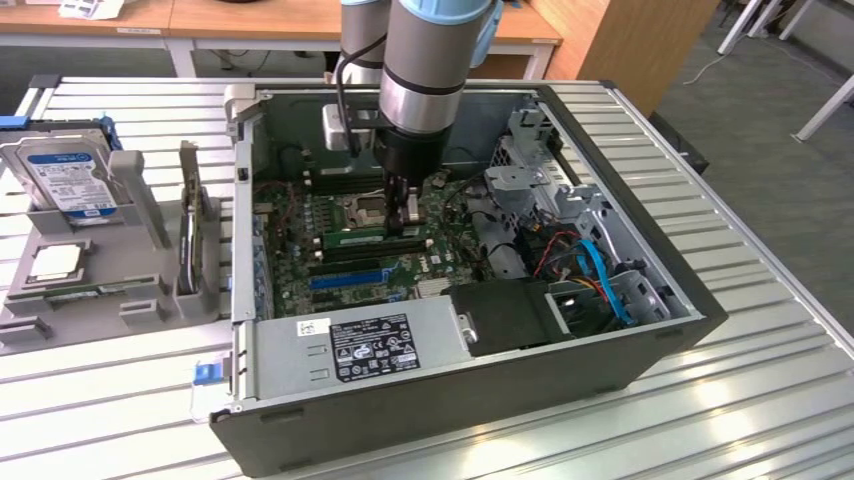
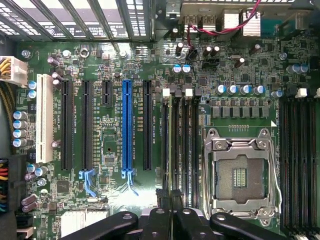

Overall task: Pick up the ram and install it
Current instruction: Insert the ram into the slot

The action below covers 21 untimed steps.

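Exterior view: open computer case [image 1: 467, 420] on bench [image 1: 747, 420]. Tool [image 1: 407, 228] is down inside, clenched on one end of the ram [image 1: 363, 238], which stands on edge at the motherboard [image 1: 334, 215].

Wrist view: ram [image 2: 170, 150] edge-on among the memory slots [image 2: 186, 150], beside the processor socket [image 2: 240, 175]. Tool [image 2: 170, 217] pinches it.

Status: pick-up done; full seating cannot be told.

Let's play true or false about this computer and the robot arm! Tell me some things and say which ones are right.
1. The computer case is open. True.
2. The hard drive sits inside the case. False: it stands in a gray holder outside it.
3. The board has a blue slot. True.
4. A fan covers the processor socket. False: the socket is bare.
5. The gripper hangs over the table outside the case. False: it reaches down into the case, over the board.
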Motion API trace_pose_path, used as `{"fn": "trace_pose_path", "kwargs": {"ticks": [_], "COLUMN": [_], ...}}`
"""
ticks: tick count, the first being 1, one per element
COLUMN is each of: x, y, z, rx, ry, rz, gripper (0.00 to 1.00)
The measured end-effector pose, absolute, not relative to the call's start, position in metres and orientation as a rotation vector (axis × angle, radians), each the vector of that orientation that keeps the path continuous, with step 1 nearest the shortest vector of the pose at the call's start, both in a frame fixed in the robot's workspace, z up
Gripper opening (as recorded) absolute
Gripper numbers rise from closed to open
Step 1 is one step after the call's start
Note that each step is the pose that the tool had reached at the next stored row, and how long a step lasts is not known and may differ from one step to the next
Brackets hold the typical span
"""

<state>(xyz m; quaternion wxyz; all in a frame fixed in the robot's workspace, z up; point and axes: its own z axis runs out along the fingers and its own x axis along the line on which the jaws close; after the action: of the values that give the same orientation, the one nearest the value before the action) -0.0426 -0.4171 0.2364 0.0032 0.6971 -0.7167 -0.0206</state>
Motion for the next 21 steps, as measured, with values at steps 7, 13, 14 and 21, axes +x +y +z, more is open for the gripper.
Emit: {"fn": "trace_pose_path", "kwargs": {"ticks": [7,13,14,21], "x": [-0.0427,-0.0427,-0.0427,-0.0427], "y": [-0.4171,-0.4170,-0.4171,-0.4170], "z": [0.2323,0.2296,0.2293,0.2291], "rx": [2.185,2.185,2.185,2.186], "ry": [-2.247,-2.247,-2.247,-2.246], "rz": [-0.065,-0.065,-0.065,-0.065], "gripper": [0.12,0.12,0.12,0.12]}}
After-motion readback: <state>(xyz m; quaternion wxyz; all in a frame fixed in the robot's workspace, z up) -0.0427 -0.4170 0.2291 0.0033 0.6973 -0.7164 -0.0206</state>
